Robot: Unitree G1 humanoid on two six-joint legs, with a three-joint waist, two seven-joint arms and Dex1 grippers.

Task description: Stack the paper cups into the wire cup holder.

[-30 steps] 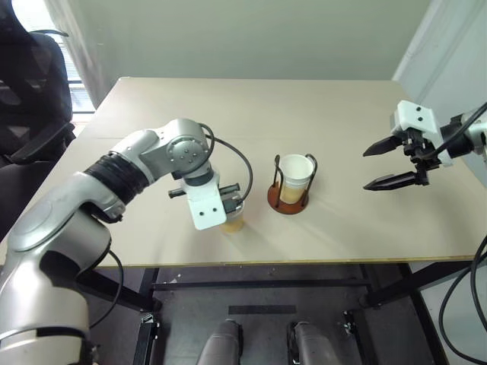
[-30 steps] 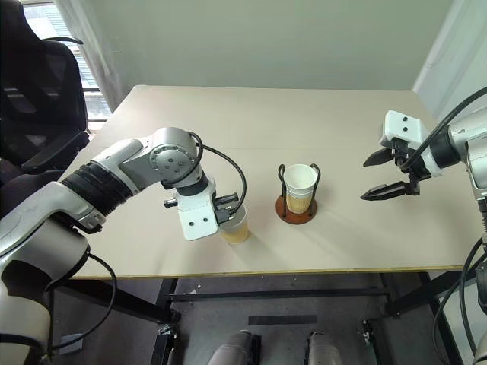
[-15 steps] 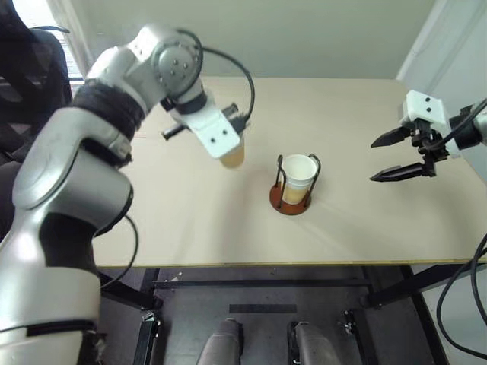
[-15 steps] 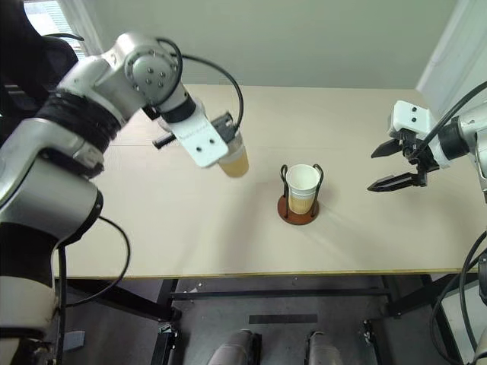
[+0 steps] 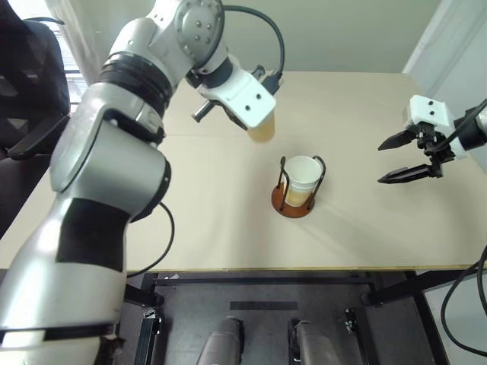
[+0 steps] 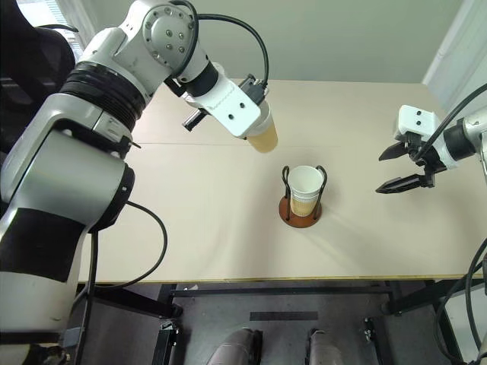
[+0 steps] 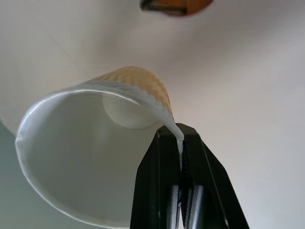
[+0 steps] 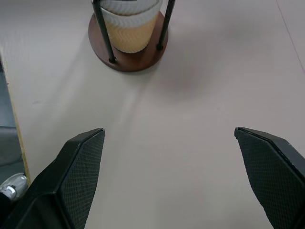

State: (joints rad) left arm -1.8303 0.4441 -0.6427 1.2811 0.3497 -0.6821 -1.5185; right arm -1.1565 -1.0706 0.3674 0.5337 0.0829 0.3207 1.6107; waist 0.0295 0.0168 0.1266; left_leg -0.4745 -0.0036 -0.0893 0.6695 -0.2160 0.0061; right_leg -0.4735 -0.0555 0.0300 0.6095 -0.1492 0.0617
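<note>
A tan paper cup (image 5: 262,129) hangs in the air above the table, up and to the left of the wire cup holder (image 5: 295,202). My left gripper (image 7: 180,143) is shut on that cup's white rim (image 7: 167,121), and the cup tilts with its mouth toward the wrist. The holder has a reddish-brown disc base and black wire loops, and a paper cup (image 5: 300,176) stands inside it. The same holder (image 8: 129,57) appears past my right gripper (image 8: 171,143). That right gripper (image 5: 401,157) hovers open and empty over the table, to the right of the holder.
The beige table (image 5: 190,220) carries the holder near its middle. A black office chair (image 5: 27,91) stands off the table's left side. A wall runs behind the far edge, and the table's front edge (image 5: 251,268) lies close to me.
My left arm has lifted the cup off the table's front left area and carried it up and rightward toward the holder, tilting it. The right gripper has barely moved.
</note>
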